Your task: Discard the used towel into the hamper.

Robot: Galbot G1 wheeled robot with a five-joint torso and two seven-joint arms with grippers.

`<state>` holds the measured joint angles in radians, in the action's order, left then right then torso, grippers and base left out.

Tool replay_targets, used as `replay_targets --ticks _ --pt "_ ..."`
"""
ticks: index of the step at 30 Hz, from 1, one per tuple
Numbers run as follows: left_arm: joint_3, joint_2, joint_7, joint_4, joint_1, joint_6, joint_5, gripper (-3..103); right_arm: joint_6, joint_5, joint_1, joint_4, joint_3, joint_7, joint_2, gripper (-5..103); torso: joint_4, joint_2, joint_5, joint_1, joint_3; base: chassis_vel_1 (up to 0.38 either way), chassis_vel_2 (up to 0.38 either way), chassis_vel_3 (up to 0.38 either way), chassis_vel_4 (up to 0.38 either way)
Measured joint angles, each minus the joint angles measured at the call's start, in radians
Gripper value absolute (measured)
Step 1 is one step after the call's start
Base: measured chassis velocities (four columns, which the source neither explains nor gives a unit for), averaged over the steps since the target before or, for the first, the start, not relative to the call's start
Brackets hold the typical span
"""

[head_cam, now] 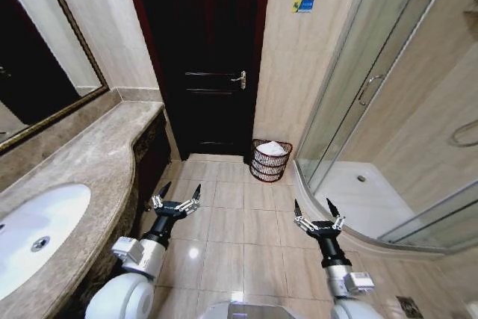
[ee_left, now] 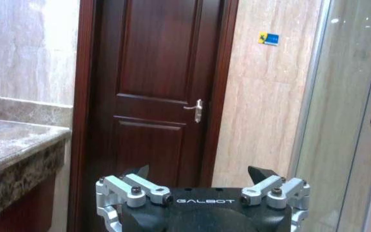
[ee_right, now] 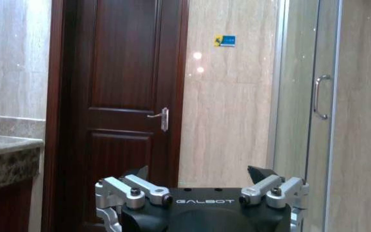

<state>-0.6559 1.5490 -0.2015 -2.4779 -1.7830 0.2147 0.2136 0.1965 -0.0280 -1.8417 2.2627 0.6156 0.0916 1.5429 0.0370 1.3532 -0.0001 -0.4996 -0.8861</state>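
Hamper (head_cam: 270, 160): round openwork wire basket, white towel (head_cam: 272, 149) inside, on glossy tiles beside dark panelled door (head_cam: 205, 57) | left gripper (head_cam: 178, 194), right gripper (head_cam: 314, 208): fingers spread wide, empty, above the floor

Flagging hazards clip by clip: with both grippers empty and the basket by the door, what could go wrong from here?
1. The small dark wire hamper already holds a white towel; the open left gripper and open right gripper carry nothing, so a repeat attempt might be wasted.
2. The hamper sits between the dark wooden door and the curved glass shower enclosure; driving closer could clip either.
3. The glossy tiled floor may let the wheels slip.
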Motion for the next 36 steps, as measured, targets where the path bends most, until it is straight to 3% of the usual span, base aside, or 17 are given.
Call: replay_targets --ticks 36 --pt "0.0 0.0 0.0 0.0 0.0 0.0 0.0 100 0.0 0.0 0.0 0.0 0.0 0.0 0.0 100 0.0 0.0 0.0001 0.0 0.0 0.0 0.0 0.0 0.0"
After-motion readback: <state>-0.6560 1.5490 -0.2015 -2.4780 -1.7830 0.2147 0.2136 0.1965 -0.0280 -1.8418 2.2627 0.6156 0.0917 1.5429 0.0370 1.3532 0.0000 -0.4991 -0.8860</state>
